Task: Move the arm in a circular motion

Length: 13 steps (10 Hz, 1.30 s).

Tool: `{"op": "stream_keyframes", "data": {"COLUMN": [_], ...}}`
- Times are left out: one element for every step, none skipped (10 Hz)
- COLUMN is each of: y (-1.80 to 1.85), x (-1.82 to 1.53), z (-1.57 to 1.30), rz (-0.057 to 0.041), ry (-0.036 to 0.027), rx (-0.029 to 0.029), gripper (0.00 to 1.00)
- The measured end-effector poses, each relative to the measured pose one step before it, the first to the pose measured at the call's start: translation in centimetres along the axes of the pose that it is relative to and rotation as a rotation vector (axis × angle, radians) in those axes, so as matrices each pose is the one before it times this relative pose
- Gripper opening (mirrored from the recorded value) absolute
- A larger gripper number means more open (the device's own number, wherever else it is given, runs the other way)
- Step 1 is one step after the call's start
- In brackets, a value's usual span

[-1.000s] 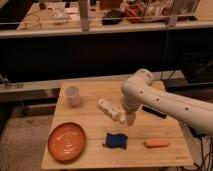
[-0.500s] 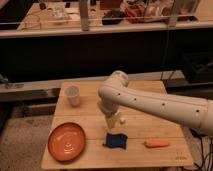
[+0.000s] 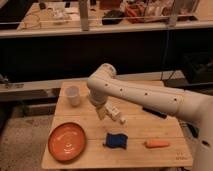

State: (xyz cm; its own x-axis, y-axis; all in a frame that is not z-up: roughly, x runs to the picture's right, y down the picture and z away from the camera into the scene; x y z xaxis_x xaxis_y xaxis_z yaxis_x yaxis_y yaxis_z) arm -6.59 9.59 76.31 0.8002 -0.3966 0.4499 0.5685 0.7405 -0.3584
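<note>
1. My arm (image 3: 145, 97), a large white tubular limb with rounded joints and small dark dots along its segments, reaches in from the camera's right and crosses well above the wooden desk (image 3: 165, 131). Its rounded joint bends just above my end effector, so the last link points downward.
2. My end effector (image 3: 101, 111), the pale tapered tip, hangs below that joint, over the middle of the desk and well above its surface. I cannot tell whether it is parted or closed, and I see nothing carried in it. That fits the task as I judge it, since tracing a circle asks for no grasp.
3. Just beside my end effector, on the camera's right, lies a small white bottle-like object (image 3: 116, 114). It looks very near, and I cannot tell whether I touch it. I judge it the likeliest thing to be knocked if my circle runs too low.
4. Nearer the camera than my end effector sits a crumpled dark blue cloth (image 3: 116, 140), apart from me.
5. Beyond my end effector and to the camera's left stands a small white cup (image 3: 73, 95), upright, near the desk's far corner.
6. Toward the camera and to the left lies a round orange plate (image 3: 67, 141), flat, with nothing on it.
7. Farther off to the right, near the front edge, lies a slim orange carrot-shaped object (image 3: 157, 144).
8. A flat dark object (image 3: 155, 112) shows partly under my arm's long segment. I cannot say what it is.
</note>
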Motion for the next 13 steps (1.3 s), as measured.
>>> {"op": "stream_keyframes", "data": {"y": [-1.901,-0.972,-1.068,-1.006,-0.807,-0.142,-0.021,0.309,0.262,0.388,0.539,0.265,0.424], "x": [0.531,0.37,0.426,1.059,1.854,1.526,1.869,3.081,2.142,2.523,3.262,2.05,2.285], "z": [0.537,0.328,0.113,0.082,-0.01,-0.067,-0.165,-0.218,-0.191,-0.14,-0.112,-0.067,-0.046], "rz": [-0.01192,-0.00599,0.00283,0.01109,0.03713,0.0359,0.04129,0.05983,0.04204,0.05108,0.06631,0.04007,0.0453], "ry": [0.00074,0.00444,0.00158,0.01019,0.01426,0.0086,0.01014,0.01593,0.00738,0.00764,0.01276,0.01014,0.01193], "rx": [0.00263,0.00253,0.00503,0.00619,0.00802,0.00345,0.00485,0.00346,0.00061,-0.00273,-0.00579,-0.00457,-0.00755], "gripper": [0.8,0.8,0.8,0.8,0.8,0.8,0.8,0.8,0.8,0.8,0.8,0.8,0.8]}}
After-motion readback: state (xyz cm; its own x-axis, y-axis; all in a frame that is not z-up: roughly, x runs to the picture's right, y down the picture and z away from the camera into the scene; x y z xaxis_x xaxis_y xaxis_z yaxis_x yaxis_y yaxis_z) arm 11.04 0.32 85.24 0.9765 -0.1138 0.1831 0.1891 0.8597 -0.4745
